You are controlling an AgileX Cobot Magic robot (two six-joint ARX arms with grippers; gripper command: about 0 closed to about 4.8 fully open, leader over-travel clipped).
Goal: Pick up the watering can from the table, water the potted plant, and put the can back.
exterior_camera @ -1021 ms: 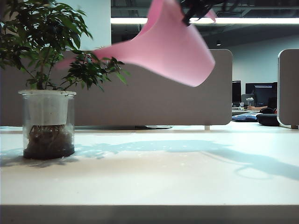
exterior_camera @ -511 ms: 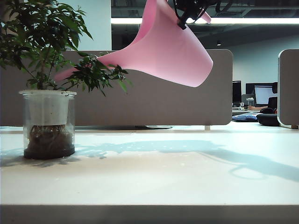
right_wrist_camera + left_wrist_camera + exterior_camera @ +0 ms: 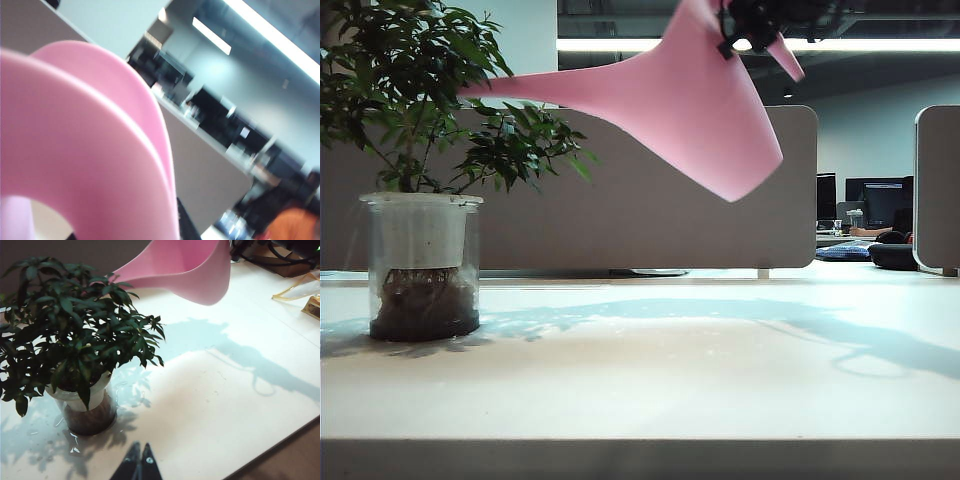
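Two grippers are in play. Nearest the camera, the left gripper hangs high above the table with its fingers pressed together, empty, the potted plant just beyond it. Farther off and high, the right gripper is clamped on the handle of the pink watering can, carried well above the tabletop. Compared with half a second ago, the spout has swung up from a downward slant to about level, its tip at the plant's upper leaves. By my reading the pour is ending, and setting the can back down on the table comes next.
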